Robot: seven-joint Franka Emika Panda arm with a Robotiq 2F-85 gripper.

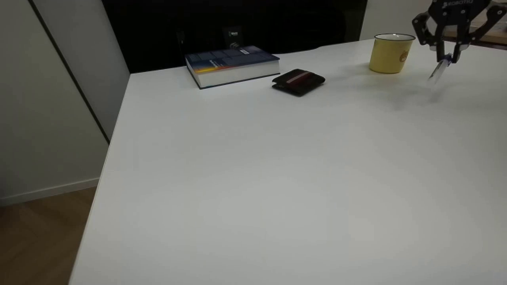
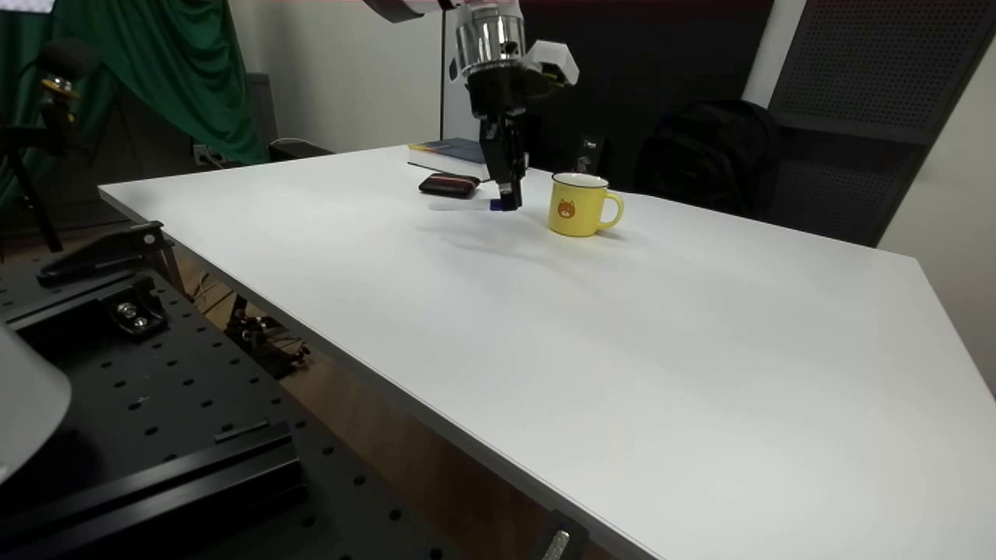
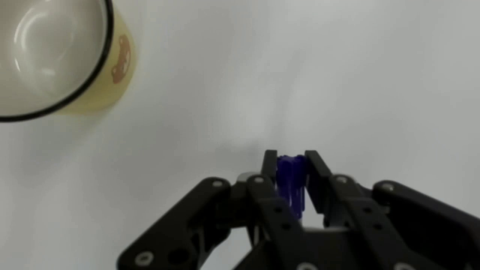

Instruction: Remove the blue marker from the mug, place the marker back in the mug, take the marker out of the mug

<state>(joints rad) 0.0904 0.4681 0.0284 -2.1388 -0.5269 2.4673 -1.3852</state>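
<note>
the black two-fingered claw (image 1: 448,59) pinches the thin whitish marker (image 2: 464,205) by its dark blue cap (image 3: 291,178). the marker hangs nearly flat beside the round yellow mug (image 2: 574,210), pale end pointing away, so it probably must tip upright to go in.

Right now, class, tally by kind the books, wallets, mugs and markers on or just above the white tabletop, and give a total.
Book: 1
Wallet: 1
Mug: 1
Marker: 1, held by the end effector
Total: 4
</note>
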